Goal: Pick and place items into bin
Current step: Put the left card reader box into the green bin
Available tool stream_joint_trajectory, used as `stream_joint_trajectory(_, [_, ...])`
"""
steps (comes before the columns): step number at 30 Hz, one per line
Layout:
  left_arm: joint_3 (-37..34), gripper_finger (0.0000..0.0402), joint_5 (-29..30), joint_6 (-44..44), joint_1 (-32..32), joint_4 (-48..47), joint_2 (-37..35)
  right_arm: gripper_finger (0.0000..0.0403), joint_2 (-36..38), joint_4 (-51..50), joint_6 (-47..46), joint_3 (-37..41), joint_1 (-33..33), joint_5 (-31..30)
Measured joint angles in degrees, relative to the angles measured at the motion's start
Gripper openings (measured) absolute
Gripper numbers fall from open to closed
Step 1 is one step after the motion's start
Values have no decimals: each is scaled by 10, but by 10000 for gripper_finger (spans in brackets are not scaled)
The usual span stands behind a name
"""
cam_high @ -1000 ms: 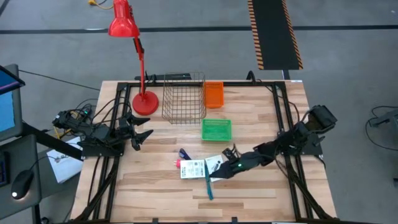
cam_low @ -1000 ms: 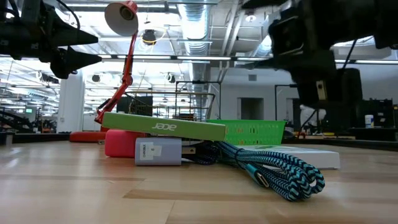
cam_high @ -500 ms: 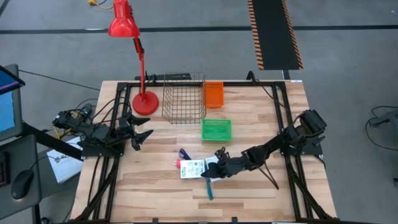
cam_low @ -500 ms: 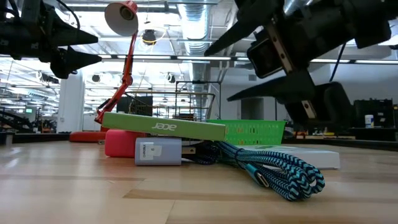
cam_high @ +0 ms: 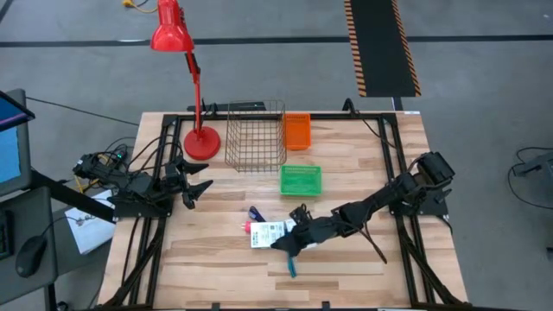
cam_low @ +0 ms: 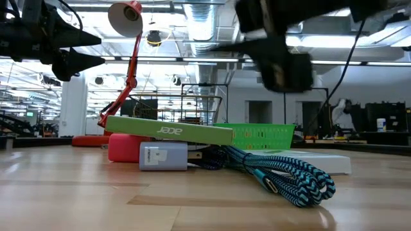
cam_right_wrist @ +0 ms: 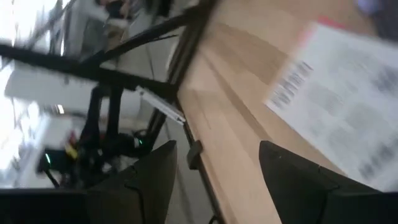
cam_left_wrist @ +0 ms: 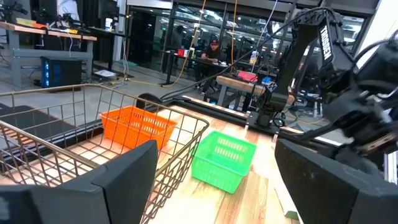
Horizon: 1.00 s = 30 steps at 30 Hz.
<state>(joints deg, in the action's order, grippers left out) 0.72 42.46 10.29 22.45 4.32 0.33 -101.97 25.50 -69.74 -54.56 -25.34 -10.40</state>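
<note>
While parted, the right tool (cam_high: 285, 243) is positioned over the white-topped flat box; the left tool (cam_high: 200, 189) is spread, idle.

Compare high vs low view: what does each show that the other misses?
High view only: the orange plastic bin, and the right tool over the white printed top of the flat box, its fingers apart. Low view only: the "acer" print on the green flat box and the braided teal cable as a coil. Both: red desk lamp, wire basket, green plastic bin, left tool parked open.
</note>
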Motion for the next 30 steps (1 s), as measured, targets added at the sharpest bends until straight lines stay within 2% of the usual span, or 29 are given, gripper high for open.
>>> stream_joint_trajectory(5, [0, 314, 0, 0, 0, 0, 0, 210, 0, -80, 195, -74, -9, 8])
stream_joint_trajectory(11, [0, 314, 0, 0, 0, 0, 0, 181, 0, -308, 280, -202, -21, -25])
stream_joint_trajectory(15, [0, 314, 0, 0, 0, 0, 0, 158, -3, -455, 282, -279, -32, -79])
stream_joint_trajectory(18, [0, 314, 0, 0, 0, 0, 0, 144, -3, -528, 279, -312, -44, -94])
stream_joint_trajectory(24, [0, 314, 0, 0, 0, 0, 0, 122, -4, -602, 225, -321, -65, -114])
stream_joint_trajectory(30, [0, 314, 0, 0, 0, 0, 0, 117, -5, -594, 94, -321, -74, -125])
